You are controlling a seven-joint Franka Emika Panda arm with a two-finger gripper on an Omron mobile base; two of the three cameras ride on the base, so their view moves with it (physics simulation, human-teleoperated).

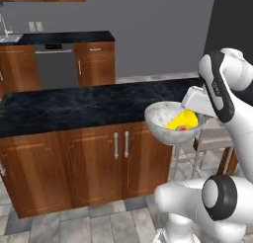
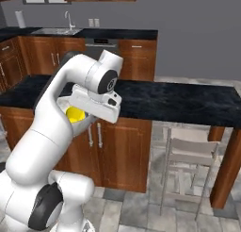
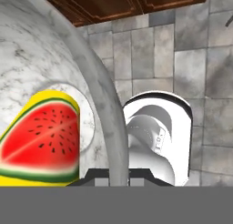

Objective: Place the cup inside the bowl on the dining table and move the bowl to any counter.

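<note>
The whitish-grey speckled bowl (image 1: 165, 119) hangs in the air just off the near edge of the dining table (image 1: 74, 106), above the floor. The yellow cup (image 1: 183, 120) lies tilted inside it. My gripper (image 1: 196, 117) is shut on the bowl's right rim. In the hand view the bowl's wall (image 3: 45, 50) curves past on the left, the cup (image 3: 41, 141) shows a red watermelon mark, and my gripper (image 3: 119, 175) pinches the rim. From the right, the cup (image 2: 75, 114) and part of the bowl (image 2: 64, 103) peek out behind my hand.
The counter (image 1: 64, 38) runs along the back wall with a grey dishwasher (image 1: 57, 64) and a sink (image 2: 56, 30). A pale chair (image 2: 188, 155) stands at the open end of the dining table (image 2: 179, 101). Tiled floor (image 3: 150, 50) lies below the bowl.
</note>
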